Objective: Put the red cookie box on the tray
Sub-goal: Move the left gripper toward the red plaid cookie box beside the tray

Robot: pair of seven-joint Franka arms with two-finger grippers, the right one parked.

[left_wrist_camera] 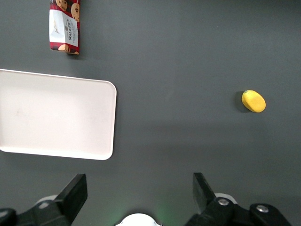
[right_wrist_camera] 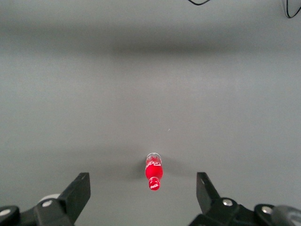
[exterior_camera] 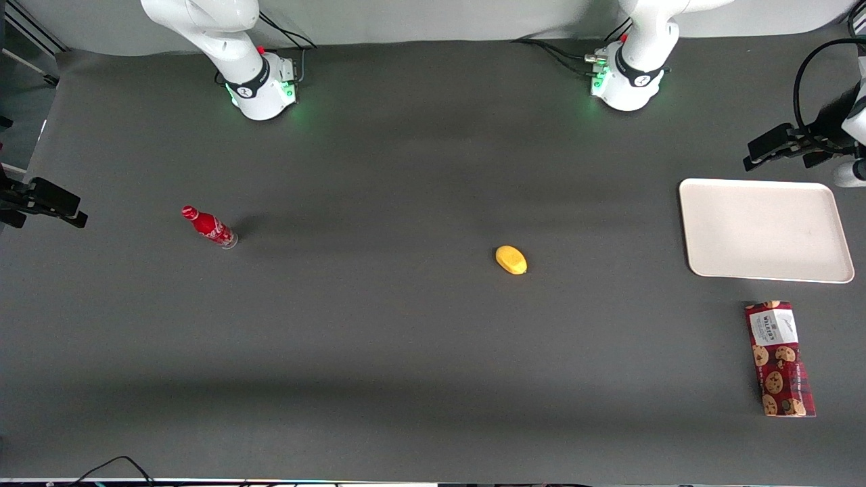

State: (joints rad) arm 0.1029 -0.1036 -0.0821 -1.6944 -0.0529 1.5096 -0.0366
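The red cookie box [exterior_camera: 779, 358] [left_wrist_camera: 65, 26] lies flat on the dark table at the working arm's end, its white label end pointing toward the tray. The off-white tray [exterior_camera: 764, 230] [left_wrist_camera: 56, 113] sits a short gap away, farther from the front camera than the box, with nothing on it. My left gripper [exterior_camera: 761, 152] [left_wrist_camera: 138, 190] hangs well above the table, farther from the front camera than the tray and apart from both things. Its fingers [left_wrist_camera: 75, 193] stand wide open with nothing between them.
A yellow lemon-like object [exterior_camera: 511, 260] [left_wrist_camera: 253, 101] lies near the table's middle. A small red bottle [exterior_camera: 208, 227] [right_wrist_camera: 154, 172] lies toward the parked arm's end. Both arm bases [exterior_camera: 626, 81] stand at the table's back edge.
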